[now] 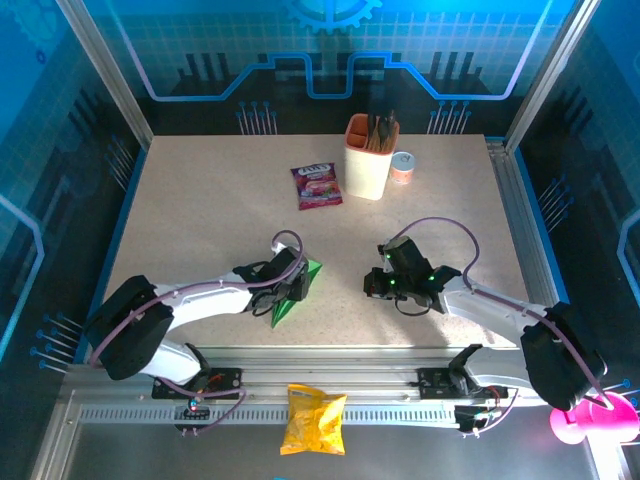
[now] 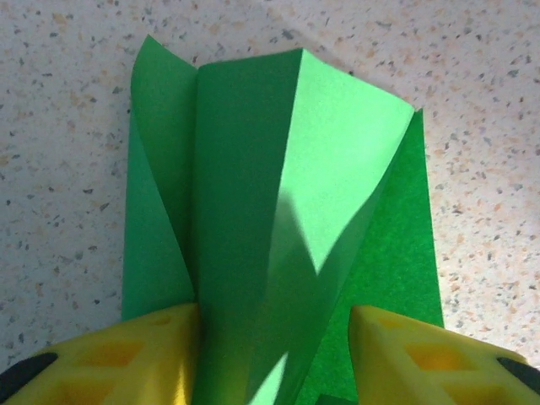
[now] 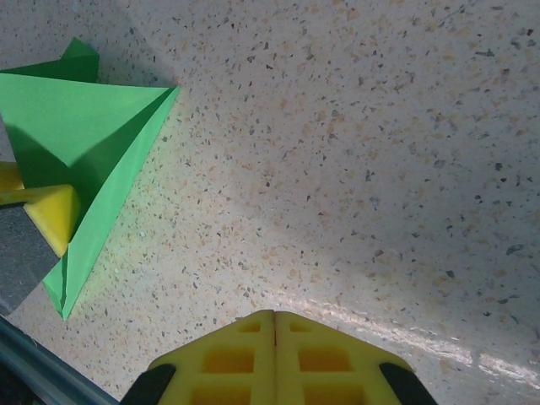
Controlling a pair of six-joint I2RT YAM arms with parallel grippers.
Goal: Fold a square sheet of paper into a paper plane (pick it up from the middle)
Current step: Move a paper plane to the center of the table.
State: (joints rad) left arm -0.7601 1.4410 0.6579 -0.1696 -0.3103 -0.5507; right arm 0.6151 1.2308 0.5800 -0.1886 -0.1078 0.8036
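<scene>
Straddling folded green paper (image 2: 253, 169) with part-open left gripper (image 2: 274, 325) fingers (point aimed at near table edge). Hovering right gripper (image 3: 274, 325) beside, fingers pressed together. Standing well behind: purple sachet (image 1: 317, 185), orange cup (image 1: 368, 160).

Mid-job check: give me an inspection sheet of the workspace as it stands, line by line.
Surface: speckled beige table, no spills seen.
Job's things: green paper, folded to a pointed shape, lying near the front edge at the left gripper.
Clutter: purple snack sachet, holder of brown sticks and small round tub at the far side; yellow crisp bag on the front rail.
Grippers: left gripper has one finger on each side of the paper's raised fold, not closed on it; right gripper shut, empty, apart from the paper.
Cables: purple cables looped above both wrists.
Surroundings: blue-lit enclosure walls; pink object at the right front.
</scene>
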